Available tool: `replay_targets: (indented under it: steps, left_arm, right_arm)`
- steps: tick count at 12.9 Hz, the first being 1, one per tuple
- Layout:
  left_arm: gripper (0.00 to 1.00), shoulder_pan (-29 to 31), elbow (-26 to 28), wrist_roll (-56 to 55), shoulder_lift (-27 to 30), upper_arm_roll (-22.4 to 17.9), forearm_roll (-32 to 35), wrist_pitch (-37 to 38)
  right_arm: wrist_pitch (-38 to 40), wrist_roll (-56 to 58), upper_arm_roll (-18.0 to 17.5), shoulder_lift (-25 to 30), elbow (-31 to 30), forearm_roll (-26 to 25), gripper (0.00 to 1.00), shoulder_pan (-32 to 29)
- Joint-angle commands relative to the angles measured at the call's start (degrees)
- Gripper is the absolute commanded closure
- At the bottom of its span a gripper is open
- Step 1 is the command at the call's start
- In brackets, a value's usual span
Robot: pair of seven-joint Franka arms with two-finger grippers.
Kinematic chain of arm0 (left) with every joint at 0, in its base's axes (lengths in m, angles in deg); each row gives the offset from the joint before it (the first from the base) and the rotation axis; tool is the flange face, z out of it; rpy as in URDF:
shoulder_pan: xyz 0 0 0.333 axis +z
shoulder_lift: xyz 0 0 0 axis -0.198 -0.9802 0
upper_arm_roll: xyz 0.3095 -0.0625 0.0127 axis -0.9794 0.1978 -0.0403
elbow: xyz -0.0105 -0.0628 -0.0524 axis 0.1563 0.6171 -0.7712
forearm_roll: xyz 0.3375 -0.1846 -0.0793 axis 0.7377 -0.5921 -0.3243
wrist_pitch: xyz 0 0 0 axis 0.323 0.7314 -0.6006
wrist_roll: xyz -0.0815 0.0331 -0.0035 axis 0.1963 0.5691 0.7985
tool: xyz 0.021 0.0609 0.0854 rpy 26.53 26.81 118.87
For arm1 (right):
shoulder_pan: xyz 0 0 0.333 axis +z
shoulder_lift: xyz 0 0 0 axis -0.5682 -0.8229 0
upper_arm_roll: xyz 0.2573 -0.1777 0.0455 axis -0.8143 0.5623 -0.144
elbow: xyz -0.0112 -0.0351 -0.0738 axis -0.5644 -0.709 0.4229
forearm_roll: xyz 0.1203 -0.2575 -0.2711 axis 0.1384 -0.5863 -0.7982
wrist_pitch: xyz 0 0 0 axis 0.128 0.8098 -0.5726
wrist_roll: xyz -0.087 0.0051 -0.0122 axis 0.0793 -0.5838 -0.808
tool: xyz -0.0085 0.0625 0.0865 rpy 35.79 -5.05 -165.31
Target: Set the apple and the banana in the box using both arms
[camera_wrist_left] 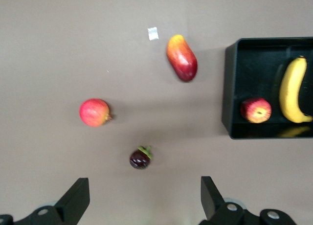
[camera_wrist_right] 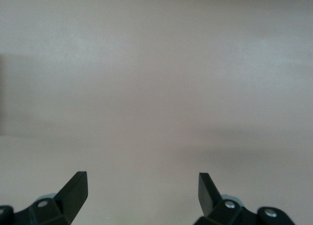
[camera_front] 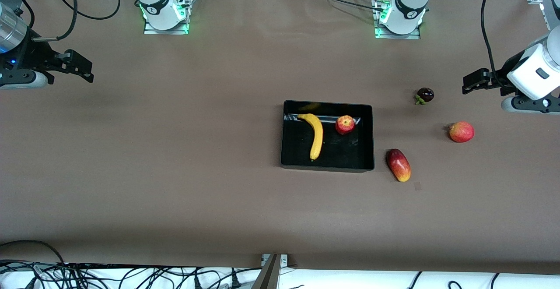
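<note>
Black box holds banana and apple; your task looks done. Left claw and right claw wait spread, empty, over tabletop ends.

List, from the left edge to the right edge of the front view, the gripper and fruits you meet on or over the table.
Right gripper → banana → apple → mango → mangosteen → red-orange fruit → left gripper.
</note>
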Motion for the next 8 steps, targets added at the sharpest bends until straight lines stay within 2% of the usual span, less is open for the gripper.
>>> replay_targets:
  steps: [1,8]
  left_arm:
    - [0.00,0.5,9.0,1.3,5.9,0.4,1.4,-6.7]
    - [0.00,0.4,8.8,1.2,5.5,0.4,0.6,-6.5]
  right_arm:
    - [0.5,-0.3,-0.2,-0.3,1.0,0.8,0.00,-0.4]
    - [0.5,-0.3,-0.2,-0.3,1.0,0.8,0.00,-0.4]
